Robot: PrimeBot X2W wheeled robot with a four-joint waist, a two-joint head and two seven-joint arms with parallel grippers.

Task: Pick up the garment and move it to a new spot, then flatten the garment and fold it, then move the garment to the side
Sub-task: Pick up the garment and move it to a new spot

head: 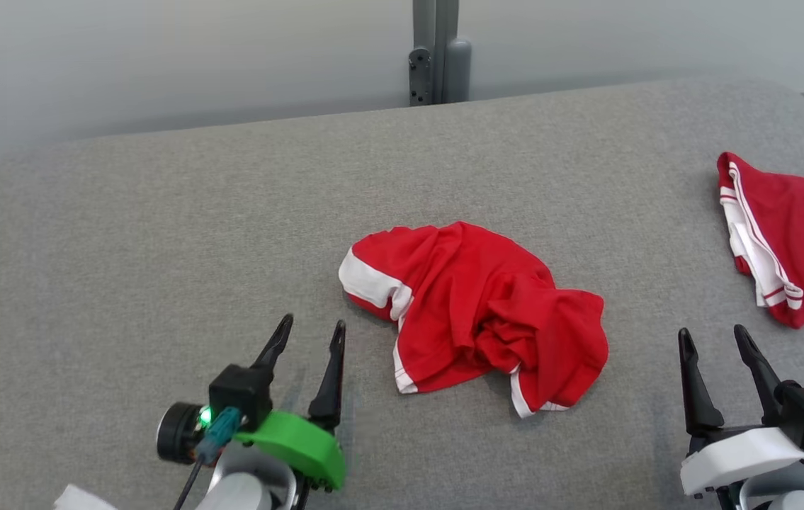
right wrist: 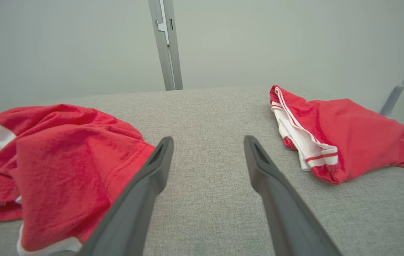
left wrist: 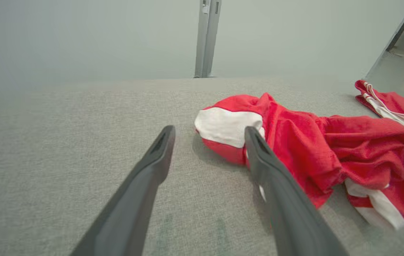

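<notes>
1. The crumpled red garment (head: 472,304) with white trim lies in a heap at the middle of the grey upholstered surface (head: 161,234). Neither gripper holds it.
2. The left gripper (head: 312,324) sits just beside the garment's left edge, fingers spread wide with nothing between them.
3. The right gripper (head: 712,331) sits near the garment's right side, apart from it, fingers spread wide and empty.
4. A second red garment (head: 791,234) with white stripes lies well apart, at the surface's right edge.

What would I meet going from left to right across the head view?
Left end effector, open → crumpled red garment with white trim → right end effector, open.
</notes>
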